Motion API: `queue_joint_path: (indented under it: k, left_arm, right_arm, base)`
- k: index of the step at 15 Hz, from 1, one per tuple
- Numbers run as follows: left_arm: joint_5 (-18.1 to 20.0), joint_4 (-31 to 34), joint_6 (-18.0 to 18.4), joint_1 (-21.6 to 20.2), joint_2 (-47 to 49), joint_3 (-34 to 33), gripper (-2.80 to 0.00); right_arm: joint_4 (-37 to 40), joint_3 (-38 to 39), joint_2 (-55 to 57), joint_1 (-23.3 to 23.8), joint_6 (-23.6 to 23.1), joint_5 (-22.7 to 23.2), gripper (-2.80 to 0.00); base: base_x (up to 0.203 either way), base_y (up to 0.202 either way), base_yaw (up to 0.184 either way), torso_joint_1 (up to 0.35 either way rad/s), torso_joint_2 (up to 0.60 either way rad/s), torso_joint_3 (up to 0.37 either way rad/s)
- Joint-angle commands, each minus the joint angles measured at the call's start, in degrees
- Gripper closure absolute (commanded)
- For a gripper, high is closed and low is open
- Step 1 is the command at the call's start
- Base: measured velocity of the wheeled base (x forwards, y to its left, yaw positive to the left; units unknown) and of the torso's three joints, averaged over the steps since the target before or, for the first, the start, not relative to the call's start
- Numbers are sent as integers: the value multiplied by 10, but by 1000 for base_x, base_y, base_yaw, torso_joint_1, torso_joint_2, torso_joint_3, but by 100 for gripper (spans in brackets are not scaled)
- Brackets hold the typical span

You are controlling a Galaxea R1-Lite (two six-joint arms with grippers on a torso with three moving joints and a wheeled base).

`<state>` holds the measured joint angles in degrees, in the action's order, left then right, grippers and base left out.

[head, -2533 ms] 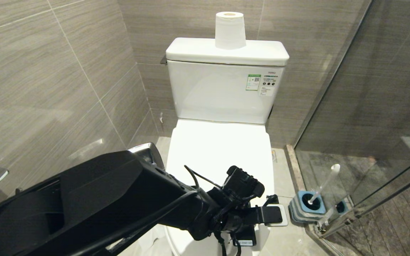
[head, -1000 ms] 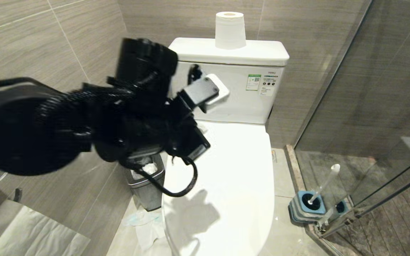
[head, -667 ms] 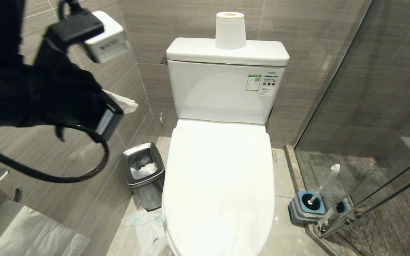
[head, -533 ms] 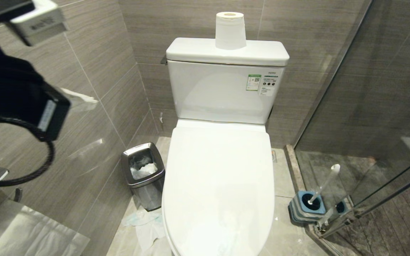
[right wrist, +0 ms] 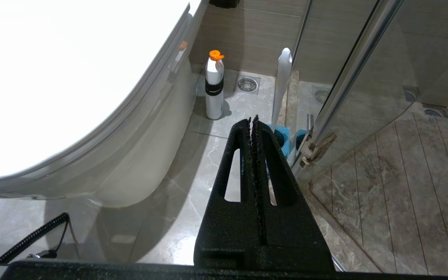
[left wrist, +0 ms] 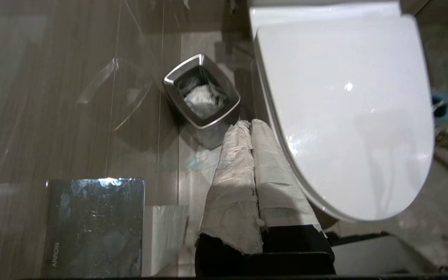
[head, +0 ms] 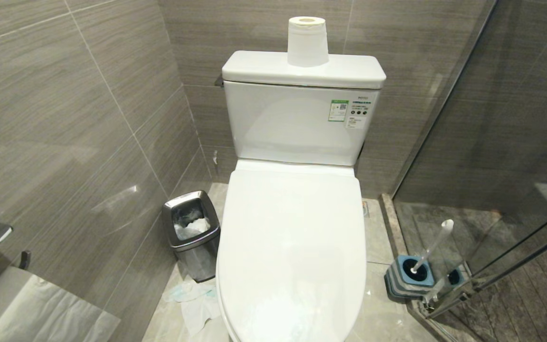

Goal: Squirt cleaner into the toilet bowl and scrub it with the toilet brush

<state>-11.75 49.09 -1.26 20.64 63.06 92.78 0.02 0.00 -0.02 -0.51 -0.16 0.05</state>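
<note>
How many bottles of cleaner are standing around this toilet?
1. A white bottle with an orange cap stands upright on the floor tiles beside the toilet bowl, near the toilet brush. The toilet hides it in the head view, so others might be hidden too.

Left gripper (left wrist: 249, 128) wrapped in crumpled white tape; right gripper (right wrist: 252, 122) black, slotted, coiled black cable.

Bathroom: toilet bowl (head: 292, 247), grey wall tiles (head: 64, 118), glass shower door (head: 501, 142), steel waste bin (head: 192, 232).
</note>
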Motion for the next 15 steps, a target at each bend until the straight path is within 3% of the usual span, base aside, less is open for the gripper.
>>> queue_joint_path:
  k: [1,4,7,11,15]
  left_arm:
    - [-1,-14,-20,1,-19,24,0]
    - [-3,-103,-38,-8,-43,38,0]
    - [-2,-185,-35,-51,-96,37,0]
    - [22,-201,-40,-125,-182,34,0]
    - [66,-194,-55,-200,-284,-30,0]
  right_arm:
    - [0,1,0,0,0,0,0]
    - [0,1,0,0,0,0,0]
    - [0,1,0,0,0,0,0]
    - [1,1,0,0,0,0,0]
    - [0,1,0,0,0,0,0]
  base:
    - [0,0,0,0,0,0]
    - [0,0,0,0,0,0]
    - [0,0,0,0,0,0]
    - [0,0,0,0,0,0]
    - [0,0,0,0,0,0]
